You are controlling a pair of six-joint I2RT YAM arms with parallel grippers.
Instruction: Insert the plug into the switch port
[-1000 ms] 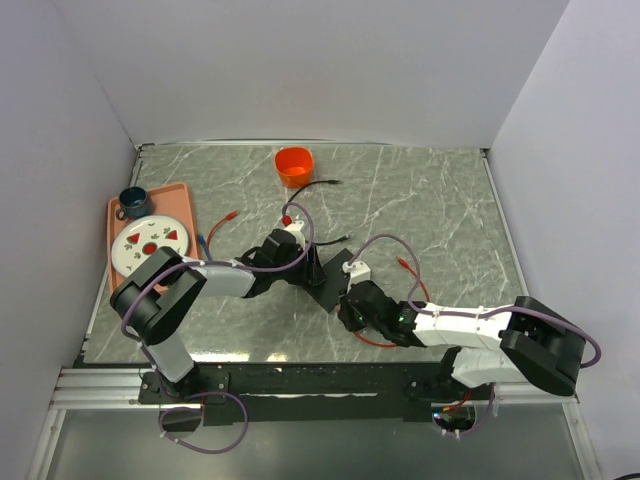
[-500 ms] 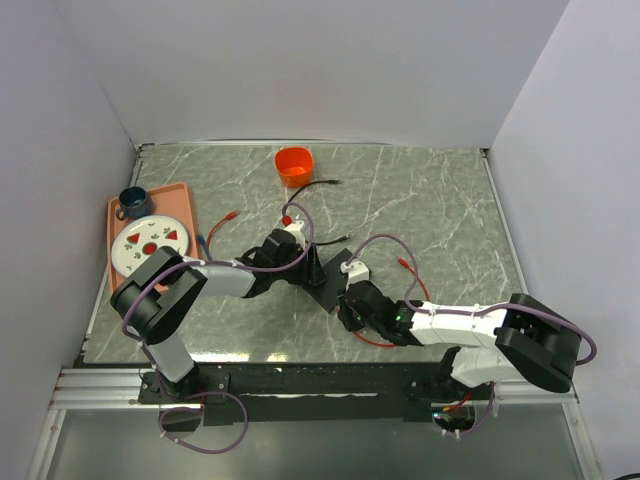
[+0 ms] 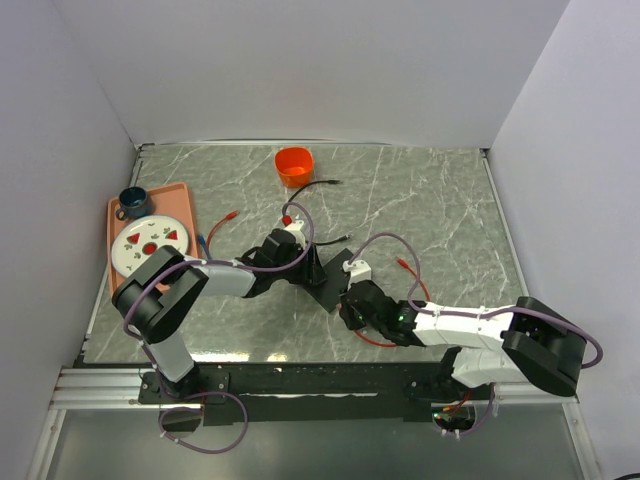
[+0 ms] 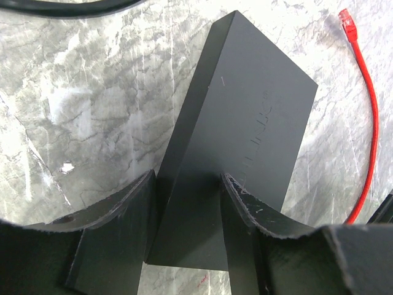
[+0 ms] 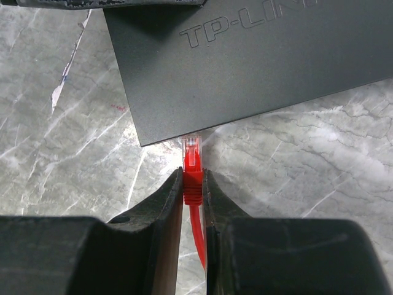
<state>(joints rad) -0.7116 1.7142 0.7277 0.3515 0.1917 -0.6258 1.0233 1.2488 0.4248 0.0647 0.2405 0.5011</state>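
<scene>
Two grippers shared the job: our left end effector stood part open at the switch on the bench, while our right end effector pinched the plug, its tip at the switch's edge; we saw no port.

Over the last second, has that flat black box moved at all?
No. In the top view the black box lies just as far from the orange cup and the tray as before.

Matte-black switch, red plug, grey white-veined marble table, orange cup
</scene>
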